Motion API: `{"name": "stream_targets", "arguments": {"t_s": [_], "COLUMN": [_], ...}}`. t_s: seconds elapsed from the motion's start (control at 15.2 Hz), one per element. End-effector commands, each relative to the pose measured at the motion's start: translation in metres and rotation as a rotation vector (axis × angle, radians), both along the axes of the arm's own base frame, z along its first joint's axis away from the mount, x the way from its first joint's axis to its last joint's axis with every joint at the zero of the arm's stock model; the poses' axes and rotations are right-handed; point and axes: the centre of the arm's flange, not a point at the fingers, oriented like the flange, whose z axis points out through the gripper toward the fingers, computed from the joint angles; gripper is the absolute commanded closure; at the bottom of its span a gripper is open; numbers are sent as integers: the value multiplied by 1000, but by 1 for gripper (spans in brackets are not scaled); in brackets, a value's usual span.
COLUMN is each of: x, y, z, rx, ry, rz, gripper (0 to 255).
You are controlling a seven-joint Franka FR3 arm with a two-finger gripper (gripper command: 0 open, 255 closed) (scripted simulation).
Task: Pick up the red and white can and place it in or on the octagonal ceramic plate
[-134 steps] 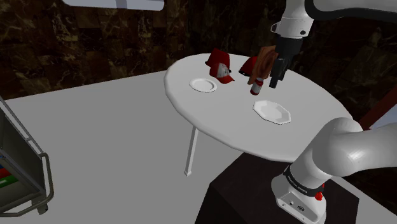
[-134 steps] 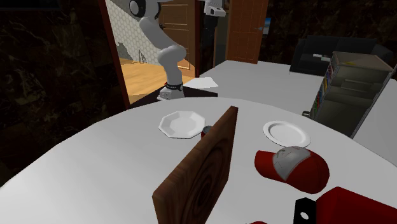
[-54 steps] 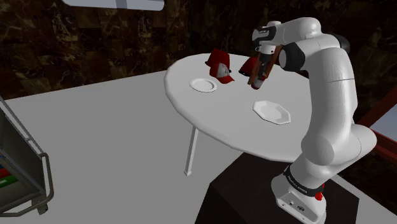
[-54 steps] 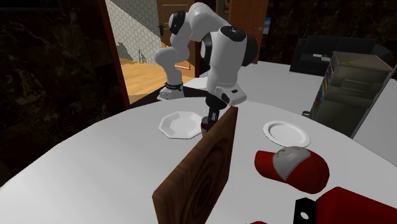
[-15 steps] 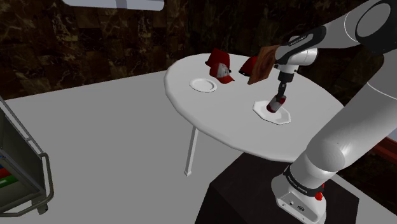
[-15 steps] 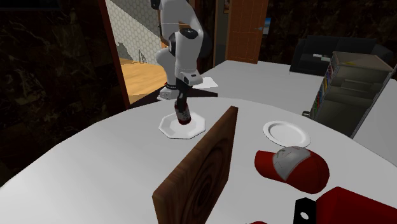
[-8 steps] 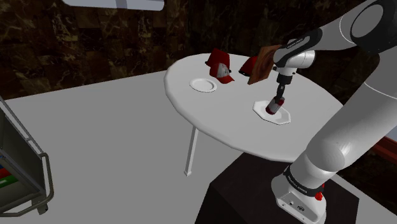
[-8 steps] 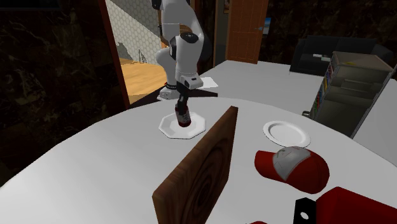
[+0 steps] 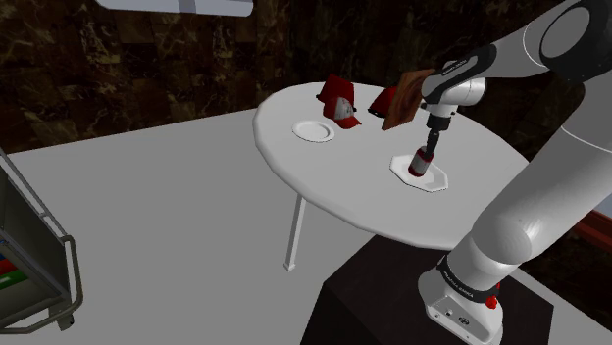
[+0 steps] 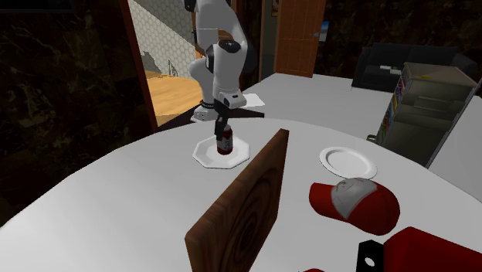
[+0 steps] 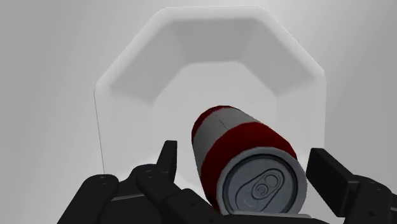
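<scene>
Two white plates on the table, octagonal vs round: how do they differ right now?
Shape: the octagonal plate has straight facets; the round plate has a circular rim.
Load: the octagonal plate carries the can; the round plate is bare.
Place: the round plate lies by the red cap; the octagonal plate lies apart from it.
Both are white.

Metal-topped can (image 11: 245,159), smooth matt white plate (image 11: 127,83), wood-grained board (image 10: 243,207)

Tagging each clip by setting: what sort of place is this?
Probably a living or dining room at home: a round white table, a wooden door and a dark sofa.
</scene>
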Motion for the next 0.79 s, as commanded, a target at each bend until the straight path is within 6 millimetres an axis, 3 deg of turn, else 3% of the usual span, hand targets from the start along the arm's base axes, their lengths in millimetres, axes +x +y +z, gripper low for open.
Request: {"name": "stream_targets", "arguments": {"t_s": [0.0,0.26,0.73], "x": [0,9,9], "y": [0,-3,-3], "z": [0,49,49], "rx": [0,0,0], "ry": [0,0,0], "rz": [0,0,0], "gripper": [0,0,0]}}
